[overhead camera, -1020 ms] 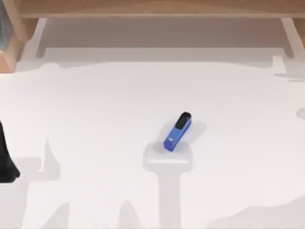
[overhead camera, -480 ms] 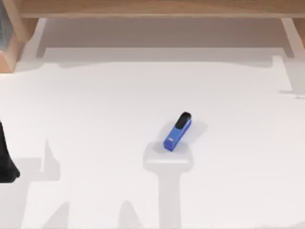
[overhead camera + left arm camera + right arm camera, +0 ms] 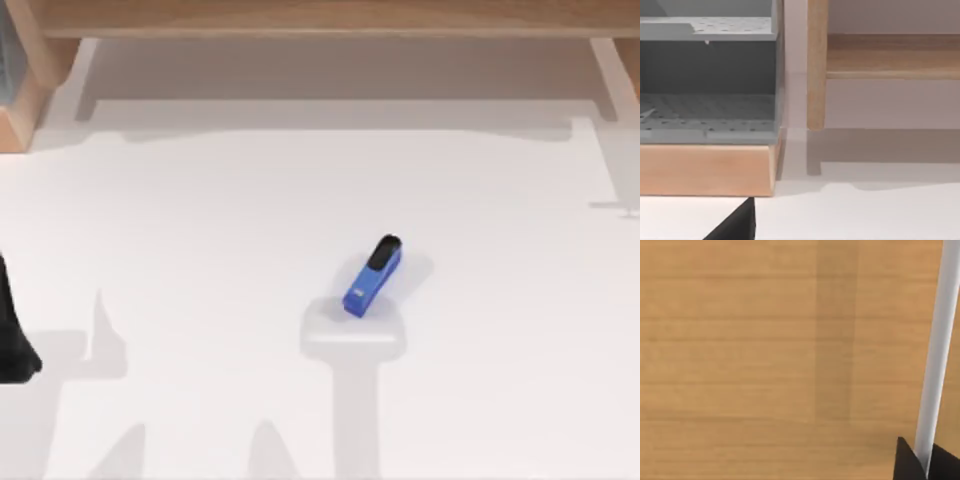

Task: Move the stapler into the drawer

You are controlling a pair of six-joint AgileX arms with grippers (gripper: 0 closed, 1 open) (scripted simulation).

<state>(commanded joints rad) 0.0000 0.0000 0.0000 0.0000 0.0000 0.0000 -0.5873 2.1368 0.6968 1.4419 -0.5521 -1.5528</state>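
Top view, near to far: the stapler (image 3: pixel 373 276) lies alone on the white table (image 3: pixel 200 250), slightly right of centre, black end pointing away toward the wooden unit (image 3: pixel 320 18) along the far edge. The left arm (image 3: pixel 12 340) sits at the table's left edge; whether either gripper's fingers are open cannot be told. A sound pickup would likely approach from above, fingers spanning the narrow width across the long axis.
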